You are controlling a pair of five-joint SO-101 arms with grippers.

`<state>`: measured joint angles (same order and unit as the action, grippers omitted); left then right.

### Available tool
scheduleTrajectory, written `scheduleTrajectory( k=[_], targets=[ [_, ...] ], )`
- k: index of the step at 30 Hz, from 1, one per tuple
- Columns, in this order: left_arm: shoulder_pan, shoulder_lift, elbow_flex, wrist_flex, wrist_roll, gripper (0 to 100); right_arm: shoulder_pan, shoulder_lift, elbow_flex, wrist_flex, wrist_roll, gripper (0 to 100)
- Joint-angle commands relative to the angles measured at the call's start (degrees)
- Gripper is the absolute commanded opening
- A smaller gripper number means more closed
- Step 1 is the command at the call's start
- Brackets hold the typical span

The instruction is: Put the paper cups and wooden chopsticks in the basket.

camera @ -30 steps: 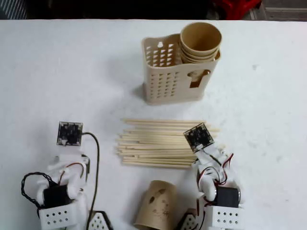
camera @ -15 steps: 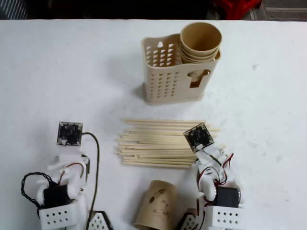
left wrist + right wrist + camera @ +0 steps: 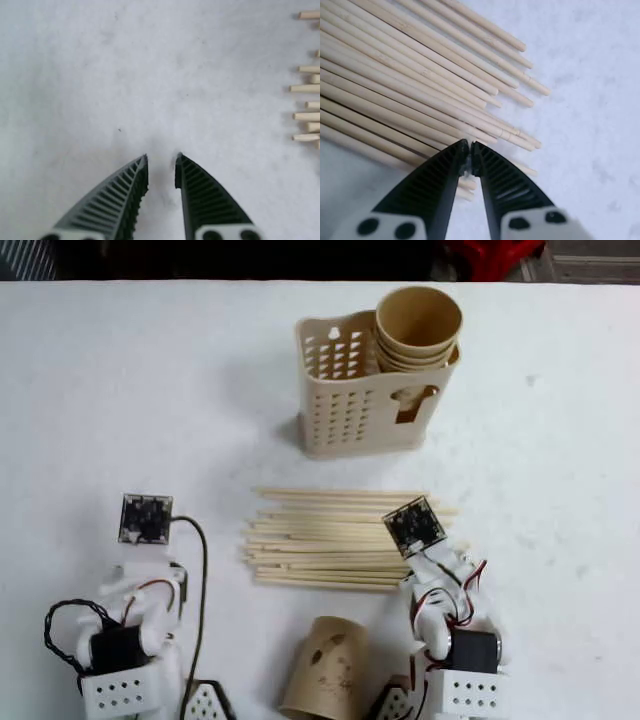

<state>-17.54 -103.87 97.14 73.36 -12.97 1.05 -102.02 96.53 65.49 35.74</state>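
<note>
Nothing has moved in the past second: from above, stacked paper cups (image 3: 418, 325) stand nested in one end of the basket (image 3: 345, 410), a loose cup (image 3: 325, 670) lies on its side between the arms, and the wooden chopsticks (image 3: 330, 540) lie flat, long axes running side to side across the surface (image 3: 120, 390). On the left wrist, the left arm's jaws hang slightly spread over bare surface, chopstick ends (image 3: 305, 102) nearby. On the right wrist, the right arm's jaws are pressed together and empty over the bundle's end (image 3: 420, 90), seemingly placed for a pick.

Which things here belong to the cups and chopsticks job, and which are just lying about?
Job:
stacked paper cups, in the basket
wooden chopsticks on the table
paper cup on its side

Lying about:
red object beyond the table's far edge
</note>
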Motion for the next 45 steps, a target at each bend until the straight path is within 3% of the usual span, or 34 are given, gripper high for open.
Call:
scheduleTrajectory(
  k=[1, 7, 12, 16, 19, 23, 26, 29, 32, 35, 41, 45],
  targets=[
    [1.01, -0.66, -0.18, 0.35, -0.18, 11, -0.66, 0.31, 0.35, 0.4, -0.53, 1.8],
    [0.92, -0.66, -0.18, -1.67, -0.97, 11, -4.35, 0.31, 0.44, 0.4, -0.53, 1.8],
    [0.92, -0.66, -0.18, -9.58, -15.12, 11, -6.37, -0.31, 0.35, 1.27, -0.09, 1.8],
    [0.92, -0.57, -0.18, -6.59, -17.49, 11, -10.95, -1.36, -0.26, -0.13, 2.11, 1.8],
    [0.92, -0.57, -0.18, -5.63, -17.58, 11, -9.71, -0.84, -7.47, 3.3, 8.0, 1.9],
    [0.92, -0.57, -0.18, -5.63, -17.58, 11, -4.18, 2.51, -19.08, 9.19, 8.18, 8.2],
    [1.01, -0.57, -0.18, -5.63, -17.58, 11, -3.3, 12.35, -27.34, 12.53, 13.1, 16.2],
    [1.01, -0.57, -0.18, -5.63, -17.58, 11, -3.91, 27.38, -41.76, 18.86, 14.15, 16.9],
    [1.01, -0.57, -0.18, -5.63, -17.58, 11, -9.98, 42.33, -56.97, 27.74, 13.8, 17.1],
    [1.01, -0.57, -0.18, -5.63, -17.58, 11, -21.41, 52.18, -65.49, 33.19, 9.76, 17.2],
    [1.01, -0.57, -0.18, -5.54, -17.58, 11, -42.42, 58.33, -61.01, 32.48, 2.11, 17.1],
    [1.01, -0.57, -0.18, -5.54, -17.58, 11, -48.4, 57.01, -53.89, 28.88, 1.14, 17.0]
  ],
)
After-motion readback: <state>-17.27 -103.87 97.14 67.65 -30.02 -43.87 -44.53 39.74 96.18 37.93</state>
